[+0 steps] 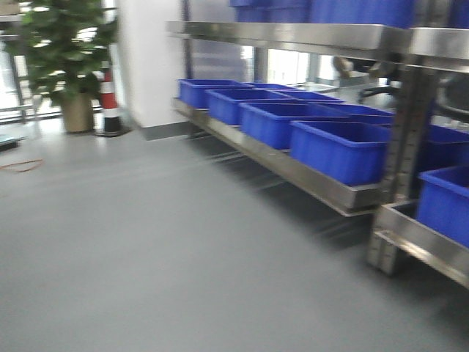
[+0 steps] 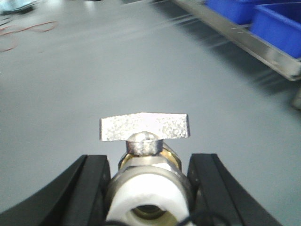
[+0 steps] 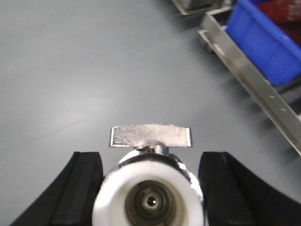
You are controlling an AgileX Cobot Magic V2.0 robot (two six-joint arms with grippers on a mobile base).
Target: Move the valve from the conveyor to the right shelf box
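Left claw (image 2: 150,162) is clamped on a valve (image 2: 146,183), flat handle (image 2: 145,127) lying crosswise; right claw (image 3: 150,162) grips a second valve (image 3: 149,193) the same way. The blue shelf boxes (image 3: 263,42) sit in the upper right of both wrist views, well apart across open floor (image 3: 94,70). The right claw looks nearer to them.

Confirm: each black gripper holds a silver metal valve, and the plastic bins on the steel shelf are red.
Not red: the plastic bins on the steel shelf are blue, as the front-facing view shows. The rest is right.
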